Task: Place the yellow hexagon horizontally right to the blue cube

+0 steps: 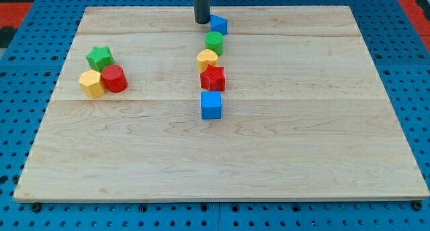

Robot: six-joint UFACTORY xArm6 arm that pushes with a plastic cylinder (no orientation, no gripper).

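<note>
Blue pegboard surrounds a pale wooden bench [302,137] that fills most of the view.

On the left side, a cluster of three blocks sits touching: a green star [99,58] at the far end, a yellow hexagon [91,84] nearest the left edge, and a red cylinder [114,78] just right of that hexagon.

Around the middle, a column of five blocks runs from far to near. At the far end is a small blue block [219,25], its shape hard to make out, then a green block [214,41], roundish, then a second yellow block [207,59], which is heart-shaped, then a red star [213,78] touching it, and nearest of all a blue cube [211,105], standing just apart from the red star.

The arm carries no pincer, so there is nothing to be spread or pressed together; it ends in a dark rod, and my tip [201,22] rests on the bench at the far end of the column, touching or almost touching the left side of the small blue block.

The yellow piece meant is the hexagon on the left. The one in the column lies near my tip, just nearer and slightly right of it, two blocks down. The bench right of the blue cube is bare. I judge the push would have to carry the yellow hexagon out of the left cluster, nearer and rightward past the cube to its right side, without dragging the red star along.
</note>
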